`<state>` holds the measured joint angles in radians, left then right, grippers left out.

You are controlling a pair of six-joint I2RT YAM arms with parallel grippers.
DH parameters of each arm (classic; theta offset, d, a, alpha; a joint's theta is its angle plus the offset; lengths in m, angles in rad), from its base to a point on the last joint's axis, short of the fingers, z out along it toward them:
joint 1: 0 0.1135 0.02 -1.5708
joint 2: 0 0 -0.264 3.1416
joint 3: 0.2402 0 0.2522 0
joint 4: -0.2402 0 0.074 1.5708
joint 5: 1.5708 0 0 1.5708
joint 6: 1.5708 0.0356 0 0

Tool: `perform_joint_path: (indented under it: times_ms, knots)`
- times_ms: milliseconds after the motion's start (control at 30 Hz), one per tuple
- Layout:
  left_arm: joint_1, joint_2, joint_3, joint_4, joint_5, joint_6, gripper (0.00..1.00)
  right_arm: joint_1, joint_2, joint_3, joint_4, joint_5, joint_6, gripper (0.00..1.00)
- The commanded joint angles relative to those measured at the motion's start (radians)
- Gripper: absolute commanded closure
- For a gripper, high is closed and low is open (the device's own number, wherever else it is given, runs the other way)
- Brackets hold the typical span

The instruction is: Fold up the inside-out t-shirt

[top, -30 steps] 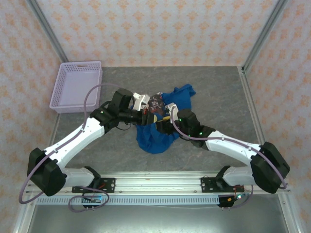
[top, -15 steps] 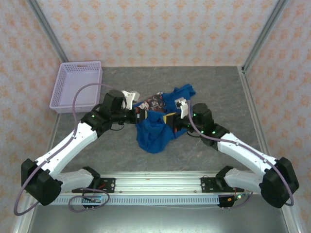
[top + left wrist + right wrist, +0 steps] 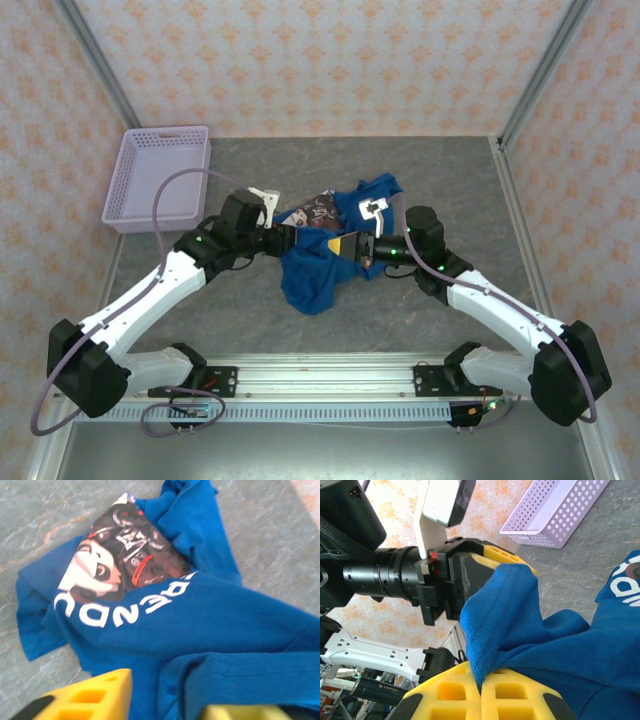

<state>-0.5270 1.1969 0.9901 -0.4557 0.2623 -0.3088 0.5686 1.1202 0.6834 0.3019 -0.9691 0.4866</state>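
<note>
Pinching a mid-shirt fold of the inside-out t-shirt (image 3: 310, 285), the right gripper (image 3: 481, 682) was clamped shut; the left gripper (image 3: 292, 238), jaws parted, straddled cloth at its 9 o'clock edge.

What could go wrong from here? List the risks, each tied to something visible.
1. The right gripper pinches only a narrow hem fold of the t-shirt; a hard pull might slip it free.
2. The left gripper has its jaws apart with cloth between them; that fold could drop or snag.
</note>
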Motion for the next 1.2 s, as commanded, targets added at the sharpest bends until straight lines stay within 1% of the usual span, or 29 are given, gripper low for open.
perform_joint_path:
  times_ms: [0,133,167,233,367,467,600,733,1033,1167]
  knots:
    - [-0.021,-0.043,-0.004,-0.043,-0.093,0.023,0.57,-0.005,-0.004,0.021,-0.003,-0.009,-0.024,1.00]
    - [-0.027,-0.184,-0.076,0.023,-0.055,0.027,0.48,-0.006,0.005,0.027,-0.040,0.024,-0.043,1.00]
    - [-0.030,-0.216,-0.094,0.049,-0.025,0.028,0.44,-0.006,0.006,0.028,-0.045,0.031,-0.044,1.00]
    - [-0.038,-0.252,-0.124,0.102,0.061,0.038,0.40,-0.007,0.008,0.031,-0.053,0.038,-0.048,1.00]
    - [-0.090,-0.243,-0.135,0.182,0.253,0.079,0.40,-0.009,0.013,0.038,-0.070,0.049,-0.056,1.00]
    - [-0.122,-0.190,-0.124,0.222,0.324,0.101,0.42,-0.009,0.012,0.041,-0.075,0.051,-0.057,1.00]
    - [-0.123,-0.106,-0.093,0.245,0.354,0.121,0.45,-0.008,0.006,0.039,-0.087,0.055,-0.065,1.00]
    - [-0.123,-0.042,-0.081,0.267,0.386,0.143,0.44,-0.009,0.003,0.041,-0.091,0.060,-0.069,1.00]
    - [-0.123,0.031,-0.050,0.296,0.396,0.167,0.43,-0.010,0.005,0.044,-0.090,0.061,-0.068,1.00]
    - [-0.123,0.044,-0.042,0.298,0.406,0.175,0.53,-0.009,0.003,0.044,-0.089,0.062,-0.067,1.00]
